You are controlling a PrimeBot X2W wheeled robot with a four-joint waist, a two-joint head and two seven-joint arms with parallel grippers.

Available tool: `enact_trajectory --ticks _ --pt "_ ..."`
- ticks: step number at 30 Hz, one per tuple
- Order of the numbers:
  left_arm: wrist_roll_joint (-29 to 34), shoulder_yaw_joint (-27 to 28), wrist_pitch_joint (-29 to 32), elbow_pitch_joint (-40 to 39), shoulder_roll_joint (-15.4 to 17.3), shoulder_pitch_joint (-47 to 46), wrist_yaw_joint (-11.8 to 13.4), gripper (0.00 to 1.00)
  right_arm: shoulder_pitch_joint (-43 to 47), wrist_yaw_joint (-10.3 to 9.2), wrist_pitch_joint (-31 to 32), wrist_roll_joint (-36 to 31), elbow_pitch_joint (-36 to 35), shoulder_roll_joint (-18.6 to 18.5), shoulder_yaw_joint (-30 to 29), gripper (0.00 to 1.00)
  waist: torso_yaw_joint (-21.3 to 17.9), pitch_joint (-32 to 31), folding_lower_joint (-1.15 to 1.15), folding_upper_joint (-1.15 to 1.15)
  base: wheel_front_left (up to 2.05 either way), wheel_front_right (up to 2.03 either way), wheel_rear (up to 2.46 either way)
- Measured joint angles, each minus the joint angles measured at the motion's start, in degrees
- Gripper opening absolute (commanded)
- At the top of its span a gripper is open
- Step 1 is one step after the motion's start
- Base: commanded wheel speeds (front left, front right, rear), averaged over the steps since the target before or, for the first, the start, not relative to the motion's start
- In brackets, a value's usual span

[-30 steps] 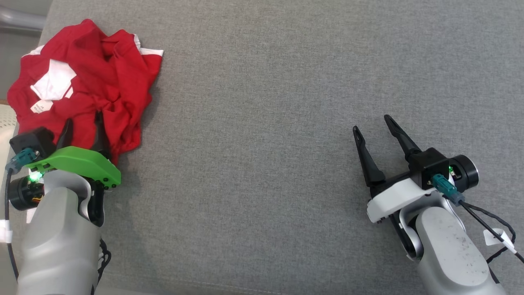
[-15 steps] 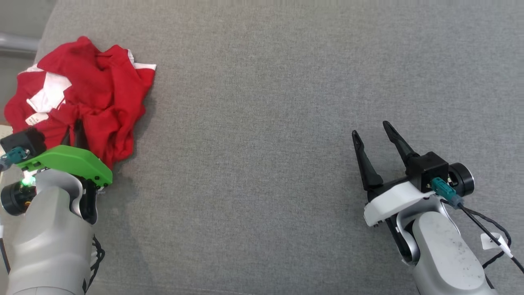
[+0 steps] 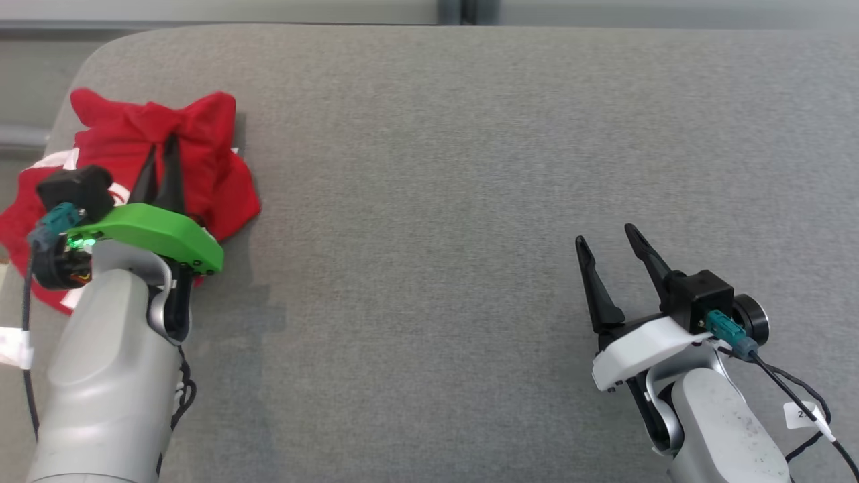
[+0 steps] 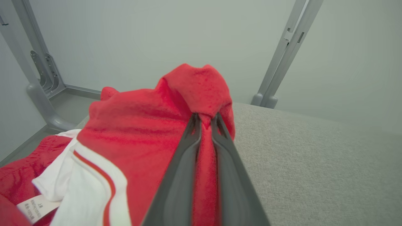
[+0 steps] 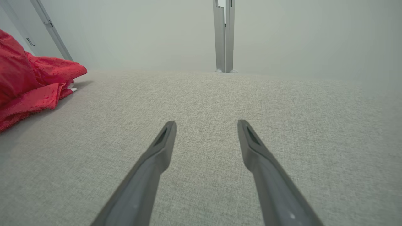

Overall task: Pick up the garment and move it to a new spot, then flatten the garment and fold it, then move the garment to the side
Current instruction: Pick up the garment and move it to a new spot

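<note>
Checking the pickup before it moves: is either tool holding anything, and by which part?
The left tool is shut on a bunched fold of the red garment. The right tool is open, holding nothing.

Grey fabric desk [image 3: 429,168], rounded corner up-left of left claw [image 3: 161,142]. Plain pale wall [image 5: 298,34] past its far edge. Grey metal post [image 5: 223,34] dead ahead of right claw [image 5: 206,122]; slanted strut [image 4: 290,47] up-right of left claw. Soft, even light.

Red, white-trimmed garment [image 3: 201,168]; grey surface [image 3: 470,201]
</note>
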Motion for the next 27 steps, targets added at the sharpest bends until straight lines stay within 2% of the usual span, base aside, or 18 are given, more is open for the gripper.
enact_trajectory --ticks 5,14,21,27 --pt "-0.32 -3.57 0.00 -2.25 -1.45 0.59 0.00 0.00 0.38 0.00 0.00 1.12 -0.32 0.08 0.43 1.00 -3.33 -0.77 0.00 0.00 0.00 0.00 0.00" --pt "-1.29 -12.47 -0.01 -3.07 -6.17 0.91 0.02 0.00 0.95 0.00 0.00 3.85 -0.65 0.08 1.30 1.00 -11.03 -1.28 0.00 0.00 0.00 0.00 0.00" --pt "-3.08 -23.49 0.00 -5.42 -8.79 0.96 0.02 0.00 1.69 0.00 0.00 4.94 -0.58 0.07 1.53 1.00 -17.25 -1.50 0.00 0.00 0.00 0.00 0.00" --pt "-8.18 -32.48 0.00 -9.55 -8.94 1.05 0.02 0.00 1.96 0.00 0.00 5.54 -0.94 0.10 2.42 1.00 -21.79 -1.82 0.00 0.00 0.00 0.00 0.00"
